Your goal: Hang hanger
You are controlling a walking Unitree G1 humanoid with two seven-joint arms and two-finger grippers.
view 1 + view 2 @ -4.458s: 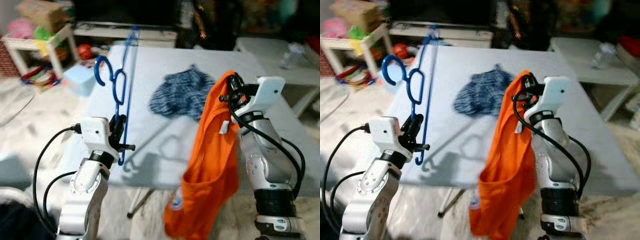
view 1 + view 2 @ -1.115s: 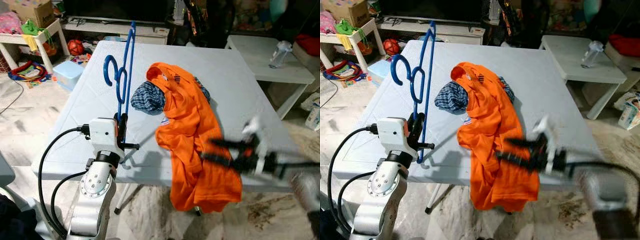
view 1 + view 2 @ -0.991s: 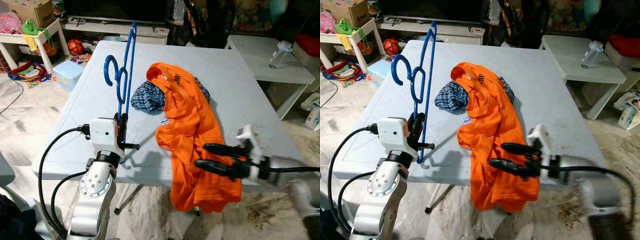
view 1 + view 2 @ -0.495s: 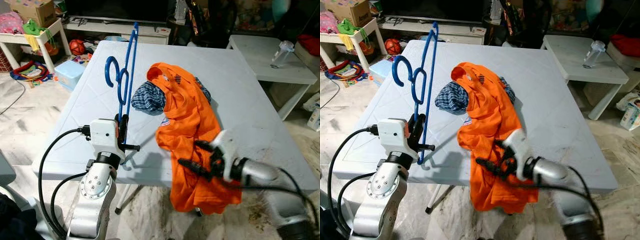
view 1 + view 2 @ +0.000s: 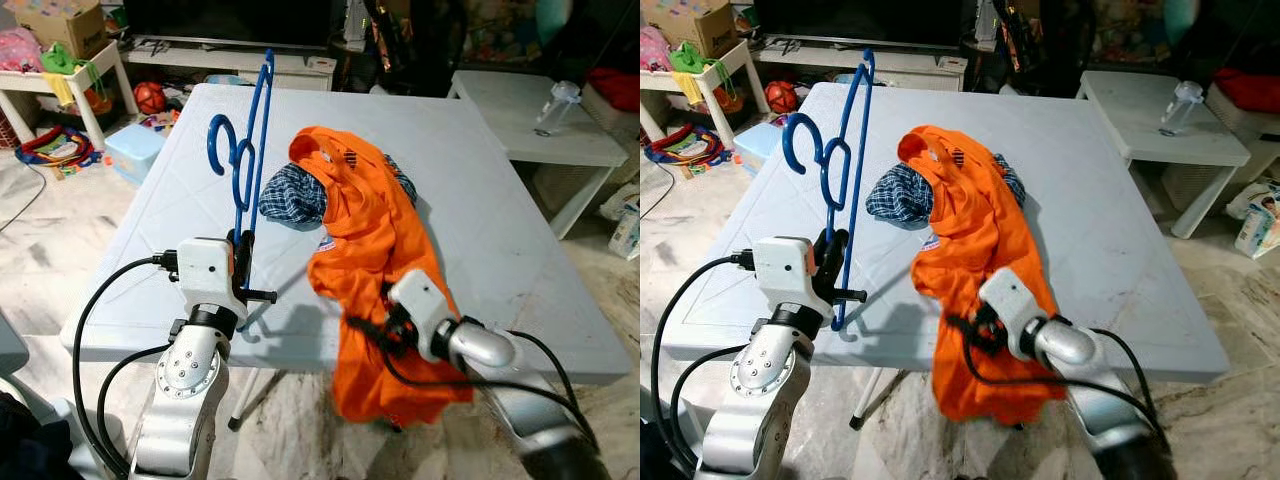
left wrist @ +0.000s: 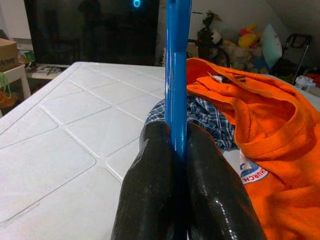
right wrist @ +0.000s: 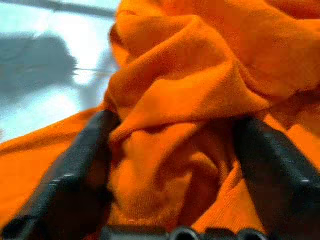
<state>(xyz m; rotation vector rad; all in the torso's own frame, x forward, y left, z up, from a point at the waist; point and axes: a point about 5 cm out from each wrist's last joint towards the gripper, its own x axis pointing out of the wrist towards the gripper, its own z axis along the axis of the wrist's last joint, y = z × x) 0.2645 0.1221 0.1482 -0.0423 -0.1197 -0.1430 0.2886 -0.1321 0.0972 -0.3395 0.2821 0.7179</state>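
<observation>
The blue hanger [image 5: 243, 170] stands upright in my left gripper [image 6: 175, 165], its straight bar pinched tight between my two black fingers [image 6: 150, 185], which are closed hard against it, with its hook curling away above them over the near left part of the table. Beyond those fingers lies the pale grey plastic table [image 5: 480, 200], moulded in broad square panels, and on it, just past the hanger, a blue checked cloth [image 5: 290, 195] sits bunched up, partly covered by the orange shirt [image 5: 365, 240]. That shirt runs from the middle of the table toward me and spills over the near edge, hanging down below the tabletop. My right gripper [image 7: 175, 150] is pushed into the draped part at the table's edge; its fingers [image 7: 75, 170] stand wide apart with a thick fold of orange cloth bulging between them, pressing in on either side but not closed on it. Around the table the floor [image 5: 60, 230] is pale marbled tile. Far off past my left fingers there is a small white side table [image 5: 60, 75] piled with toys and a cardboard box, coloured rings and a light blue bin [image 5: 135, 150] on the floor beside it, and a dark television on a low stand at the back. Out past my right fingers stands a second low white table [image 5: 540, 130] carrying a clear bottle [image 5: 555, 105].
</observation>
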